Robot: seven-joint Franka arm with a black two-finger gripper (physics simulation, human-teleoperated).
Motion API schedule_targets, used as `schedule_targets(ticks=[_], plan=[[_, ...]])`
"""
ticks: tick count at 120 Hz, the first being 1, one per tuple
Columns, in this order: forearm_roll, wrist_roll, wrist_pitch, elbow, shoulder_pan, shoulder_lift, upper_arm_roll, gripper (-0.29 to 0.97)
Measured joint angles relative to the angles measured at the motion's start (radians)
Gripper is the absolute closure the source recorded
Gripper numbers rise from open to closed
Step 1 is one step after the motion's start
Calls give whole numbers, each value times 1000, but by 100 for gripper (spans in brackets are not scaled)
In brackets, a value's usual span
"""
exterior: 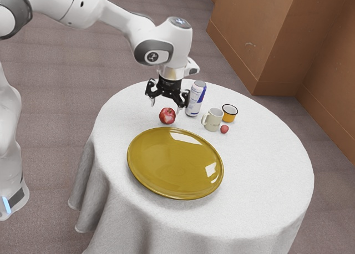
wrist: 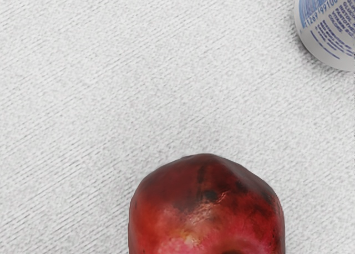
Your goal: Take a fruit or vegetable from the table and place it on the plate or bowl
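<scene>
The gripper (exterior: 166, 102) hangs just above the red fruit (exterior: 167, 116) on the table (exterior: 266, 171) near the yellow plate (exterior: 175, 164), jaws open wide and holding nothing, so next it should go down and squeeze the fruit.

Round worktop (exterior: 266, 176) under a white cloth, carrying a big yellow plate (exterior: 175, 162), a red fruit (exterior: 167, 116) just behind it, then (tightly clustered) can (exterior: 195, 98), cream mug (exterior: 212, 120), yellow mug (exterior: 229, 113) and small red fruit (exterior: 224, 129).
</scene>
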Motion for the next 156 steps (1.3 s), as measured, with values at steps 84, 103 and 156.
schedule_targets(ticks=[84, 103, 156], plan=[[-16, 71, 56, 0, 12, 77, 1, 0], [-18, 78, 66, 0, 13, 88, 2, 0], [-19, 87, 88, 0, 12, 106, 2, 19]])
